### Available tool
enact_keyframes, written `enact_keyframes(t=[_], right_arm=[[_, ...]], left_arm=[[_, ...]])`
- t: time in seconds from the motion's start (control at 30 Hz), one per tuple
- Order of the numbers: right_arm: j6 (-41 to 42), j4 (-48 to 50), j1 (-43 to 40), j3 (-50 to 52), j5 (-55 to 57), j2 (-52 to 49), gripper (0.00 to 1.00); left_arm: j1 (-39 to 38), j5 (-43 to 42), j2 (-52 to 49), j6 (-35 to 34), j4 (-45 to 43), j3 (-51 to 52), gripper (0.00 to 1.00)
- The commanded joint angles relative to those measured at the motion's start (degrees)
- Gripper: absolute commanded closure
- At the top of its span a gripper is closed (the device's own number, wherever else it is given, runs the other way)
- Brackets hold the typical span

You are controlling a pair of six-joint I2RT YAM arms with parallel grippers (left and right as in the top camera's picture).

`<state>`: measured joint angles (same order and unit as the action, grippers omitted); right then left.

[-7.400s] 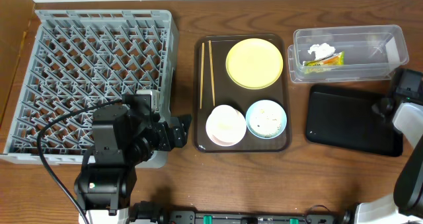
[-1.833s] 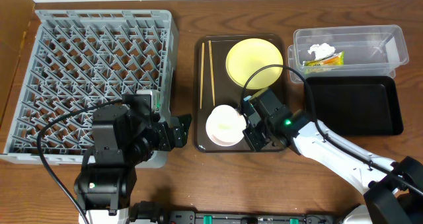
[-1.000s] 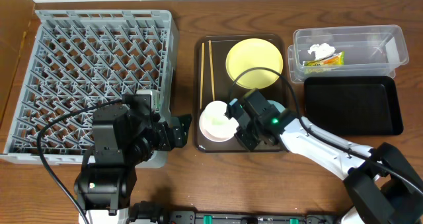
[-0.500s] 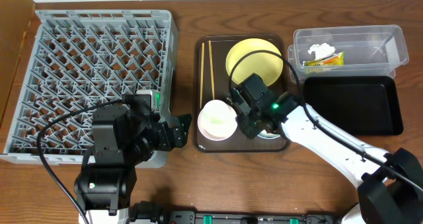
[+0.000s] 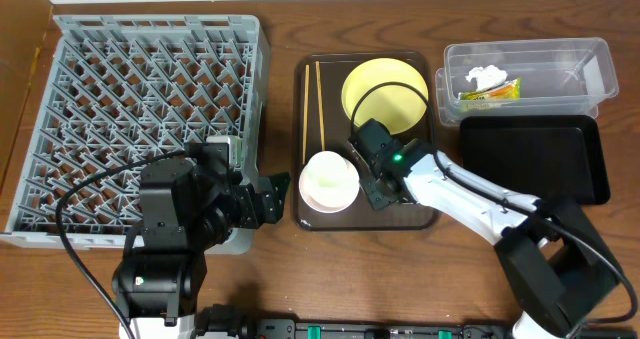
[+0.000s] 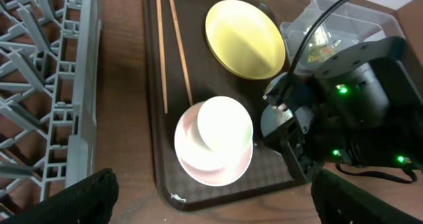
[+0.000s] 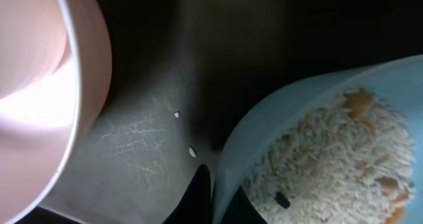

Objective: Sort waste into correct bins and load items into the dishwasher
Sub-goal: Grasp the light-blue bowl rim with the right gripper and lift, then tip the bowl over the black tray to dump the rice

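Where the wooden desk (image 5: pixel 450 19) meets its left edge, a big square grey plastic dish rack (image 5: pixel 140 109) sits. The left gripper (image 5: pixel 272 195) hangs near the rack's front right corner, its fingers wide apart and holding nothing. A dark brown serving tray (image 5: pixel 302 129) lies in the middle of the desk. On it, two thin wooden chopsticks (image 5: pixel 312 104) lie along the left edge, a white bowl (image 5: pixel 329 181) sits at the front left corner, and a round yellow plate (image 5: pixel 384 94) sits at the back. The right gripper (image 5: pixel 378 179) is squeezed together on the rim of a light blue bowl (image 7: pixel 291 131) with beige rice scraps (image 7: pixel 324 158) inside, just beside the white bowl. At the back right corner, a clear plastic tub (image 5: pixel 590 69) holds a crumpled white tissue (image 5: pixel 486 77) and a green-yellow snack wrapper (image 5: pixel 490 92). A flat black tray (image 5: pixel 535 164) lies just in front.
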<state>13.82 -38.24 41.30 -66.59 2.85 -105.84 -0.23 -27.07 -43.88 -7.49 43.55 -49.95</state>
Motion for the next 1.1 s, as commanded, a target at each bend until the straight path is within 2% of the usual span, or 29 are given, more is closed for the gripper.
enact_keyframes(t=[0.0, 0.17, 0.3, 0.43, 0.63, 0.7, 0.77, 0.87, 1.07], right_arm=[[3.3, 0.1, -1.1, -0.3, -2.0, 4.5, 0.99], [3.3, -0.4, -6.3, -0.3, -12.3, 15.1, 0.99], [3.3, -1.9, -16.7, -0.3, -24.0, 22.5, 0.99], [2.4, -5.4, -29.6, -0.2, -35.8, 24.4, 0.99], [-7.1, -9.2, -47.4, 1.8, -52.7, 20.0, 0.99], [-14.4, -7.5, -52.9, 3.5, -64.7, 16.7, 0.99], [-20.7, -7.2, -56.1, 4.2, -72.4, 13.7, 0.99], [-25.1, -7.1, -60.2, 5.0, -79.7, 8.4, 0.99], [-29.1, -4.9, -64.5, 5.4, -91.5, -0.7, 0.99]], left_arm=[[-0.2, -0.8, 0.0, 0.1, 0.2, -1.4, 0.06], [-0.2, -0.8, 0.0, 0.1, 0.2, -1.4, 0.06], [-0.2, -0.8, 0.0, 0.1, 0.1, -1.4, 0.06], [-0.2, -0.8, 0.0, 0.1, 0.2, -1.4, 0.06], [-0.2, -0.8, 0.0, 0.1, 0.2, -1.4, 0.05], [-0.2, -0.8, 0.0, 0.1, 0.1, -1.4, 0.06], [-0.2, -0.8, 0.0, 0.1, 0.2, -1.4, 0.06], [-0.2, -0.8, 0.0, 0.1, 0.2, -1.4, 0.06], [-0.2, -0.8, 0.0, 0.1, 0.2, -1.4, 0.06]])
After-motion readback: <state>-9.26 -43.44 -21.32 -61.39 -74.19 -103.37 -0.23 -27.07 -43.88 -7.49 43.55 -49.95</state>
